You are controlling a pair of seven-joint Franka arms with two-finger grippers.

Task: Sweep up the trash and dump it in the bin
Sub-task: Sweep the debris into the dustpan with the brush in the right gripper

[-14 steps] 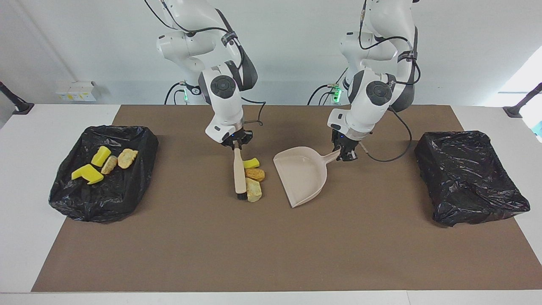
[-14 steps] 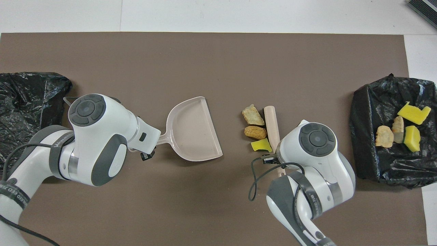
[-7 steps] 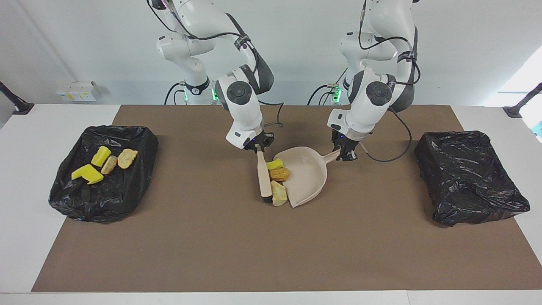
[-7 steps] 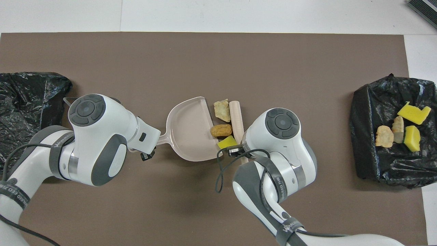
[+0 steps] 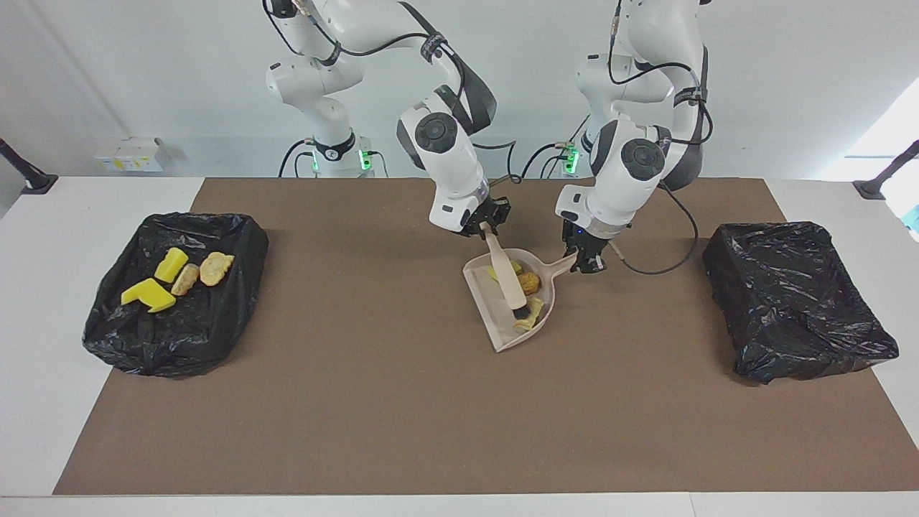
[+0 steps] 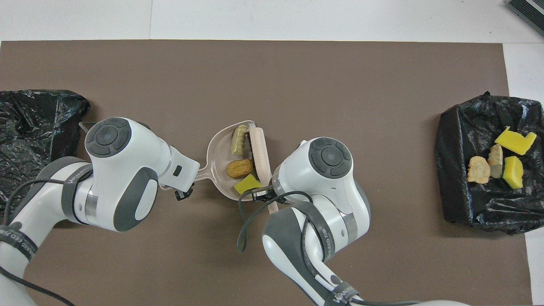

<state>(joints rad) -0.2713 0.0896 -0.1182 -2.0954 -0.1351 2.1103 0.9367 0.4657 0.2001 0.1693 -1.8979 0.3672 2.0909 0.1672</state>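
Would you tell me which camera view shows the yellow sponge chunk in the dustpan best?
The overhead view: the yellow sponge chunk lies unobstructed in the dustpan. In the facing view the brush hides most of it.

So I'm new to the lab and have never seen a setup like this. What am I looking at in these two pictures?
Two white robot arms work at a table covered by a brown mat. One picture faces them from across the table; the other looks down from above their own end. The right gripper is shut on a beige brush, whose bristles are in the dustpan. The left gripper is shut on the dustpan's handle. Three trash bits lie in the pan. Four more lie in the black-lined bin at the right arm's end; another bin sits at the left arm's end.
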